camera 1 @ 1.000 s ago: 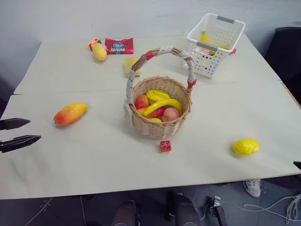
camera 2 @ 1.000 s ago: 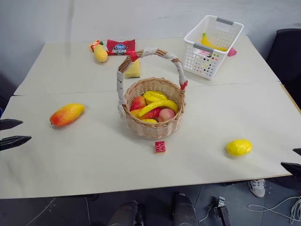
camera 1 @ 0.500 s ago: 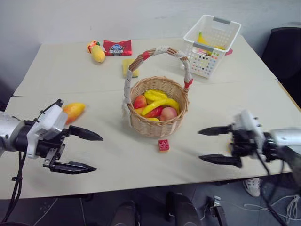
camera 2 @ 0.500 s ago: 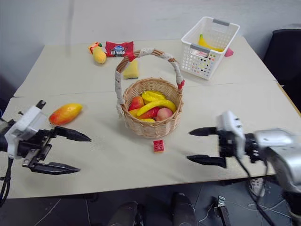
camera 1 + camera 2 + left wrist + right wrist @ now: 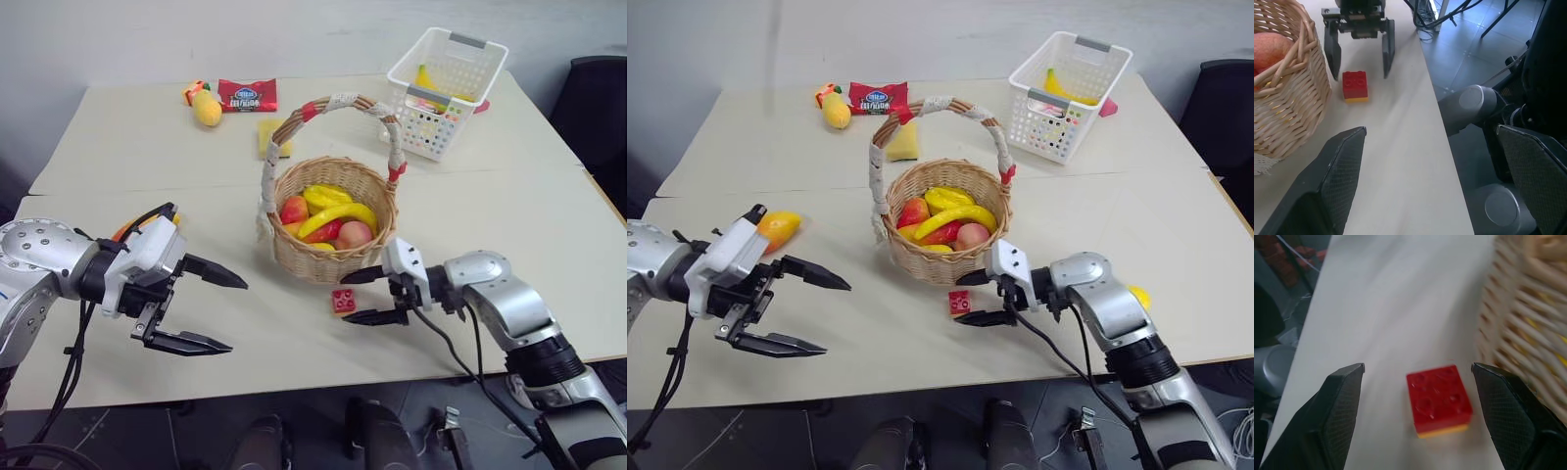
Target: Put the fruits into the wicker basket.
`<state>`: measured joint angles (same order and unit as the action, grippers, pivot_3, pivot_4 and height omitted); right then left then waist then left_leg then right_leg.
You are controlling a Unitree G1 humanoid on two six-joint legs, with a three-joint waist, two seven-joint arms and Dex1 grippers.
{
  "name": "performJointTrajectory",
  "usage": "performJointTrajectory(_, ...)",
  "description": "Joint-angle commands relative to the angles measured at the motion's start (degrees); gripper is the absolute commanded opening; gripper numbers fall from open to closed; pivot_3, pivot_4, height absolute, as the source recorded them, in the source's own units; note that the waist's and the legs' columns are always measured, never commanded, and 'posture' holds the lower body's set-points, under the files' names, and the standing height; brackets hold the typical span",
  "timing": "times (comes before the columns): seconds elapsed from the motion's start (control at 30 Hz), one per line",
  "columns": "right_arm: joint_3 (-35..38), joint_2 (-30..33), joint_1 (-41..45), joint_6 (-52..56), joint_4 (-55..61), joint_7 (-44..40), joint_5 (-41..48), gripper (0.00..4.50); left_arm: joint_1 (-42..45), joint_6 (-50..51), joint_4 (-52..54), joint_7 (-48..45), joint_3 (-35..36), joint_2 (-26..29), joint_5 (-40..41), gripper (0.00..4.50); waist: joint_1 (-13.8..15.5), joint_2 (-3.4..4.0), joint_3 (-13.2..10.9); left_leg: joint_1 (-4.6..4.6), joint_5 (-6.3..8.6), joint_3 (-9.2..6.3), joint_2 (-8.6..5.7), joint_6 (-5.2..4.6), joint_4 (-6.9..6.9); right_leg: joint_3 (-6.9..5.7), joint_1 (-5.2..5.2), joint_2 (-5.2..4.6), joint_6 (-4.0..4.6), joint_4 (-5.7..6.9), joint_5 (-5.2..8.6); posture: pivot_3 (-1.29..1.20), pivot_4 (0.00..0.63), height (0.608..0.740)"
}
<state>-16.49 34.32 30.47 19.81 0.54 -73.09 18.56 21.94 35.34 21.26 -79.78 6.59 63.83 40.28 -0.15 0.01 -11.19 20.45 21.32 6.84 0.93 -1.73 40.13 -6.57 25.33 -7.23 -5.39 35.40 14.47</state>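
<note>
Both arms are now reaching in over the front of the cream table (image 5: 294,372) toward the round tan wicker basket (image 5: 335,250) with the tall taped handle, having been out at the table's sides a second ago. Open table is lying in front of the basket, between the two grippers.

Left of the basket, the left gripper (image 5: 220,313) is pointing toward it and slightly down, its black fingers (image 5: 214,273) spread wide around nothing. Behind that gripper's body, the oval orange-yellow mango (image 5: 780,226) is lying on the table, well apart from the fingers.

At the front right of the basket, the right gripper (image 5: 364,297) is pointing left across the basket's front, low over the table, its fingers apart and straddling the small red studded brick (image 5: 1439,399) just in front of the basket, not touching it. A sliver of the bright yellow lemon (image 5: 1138,295) is showing behind the right forearm, well away from the fingers and the basket.
</note>
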Motion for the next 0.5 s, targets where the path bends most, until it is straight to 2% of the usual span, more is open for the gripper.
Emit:
performJointTrajectory(0.03,-1.3,-1.89,1.08,-2.38,-2.08,0.99,-2.55,3.62,2.13,-1.34,-0.92,-0.34,-0.43,-0.45,-0.63,4.5,-0.11,0.0,0.0,0.0,0.0,0.01,0.0,0.0,0.01,0.02,0.0,0.0,0.0,0.0,0.0,0.0,0.15,0.74)
performJointTrajectory(0.17,-2.9,-4.24,1.36,-5.21,-7.38,4.29,-7.35,3.62,3.11,-2.15,-1.87,-0.49,-1.2,-1.18,-1.18,4.5,-0.2,-0.01,0.01,-0.02,0.0,0.02,0.0,0.0,0.01,0.03,0.0,0.01,0.0,0.05,0.0,0.0,0.15,0.74)
performJointTrajectory(0.27,-3.95,-5.17,0.8,-8.04,-9.94,4.56,-9.63,3.0,2.94,-3.49,-3.1,-1.0,-1.55,-1.76,-2.21,4.5,-0.27,-0.03,0.02,-0.03,0.0,0.02,0.01,0.0,0.01,0.04,0.01,0.01,0.0,0.06,0.0,0.0,0.15,0.74)
performJointTrajectory(0.4,-3.23,-5.19,-0.41,-8.72,-9.19,4.1,-9.01,1.66,3.98,-5.11,-5.28,-1.44,-2.49,-2.86,-3.55,4.5,-0.4,-0.04,0.03,-0.04,0.0,0.03,0.03,0.0,0.02,0.05,0.01,0.02,0.01,0.1,0.01,0.0,0.15,0.74)
performJointTrajectory(0.43,-2.72,-4.78,-1.03,-8.41,-7.98,4.02,-8.4,1.51,4.72,-5.26,-5.99,-1.43,-2.75,-3.36,-3.59,4.5,-0.42,-0.04,0.03,-0.04,0.0,0.02,0.05,0.0,0.02,0.05,0.01,0.02,0.01,0.09,0.01,0.0,0.15,0.74)
performJointTrajectory(0.5,-0.61,-4.0,-2.89,-7.13,-4.23,4.07,-6.14,1.53,6.42,-5.12,-7.41,-1.31,-3.19,-4.72,-3.29,4.5,-0.13,-0.06,0.03,-0.03,0.0,0.02,0.05,0.0,0.02,0.04,0.01,0.02,0.01,0.09,0.01,0.0,0.15,0.74)
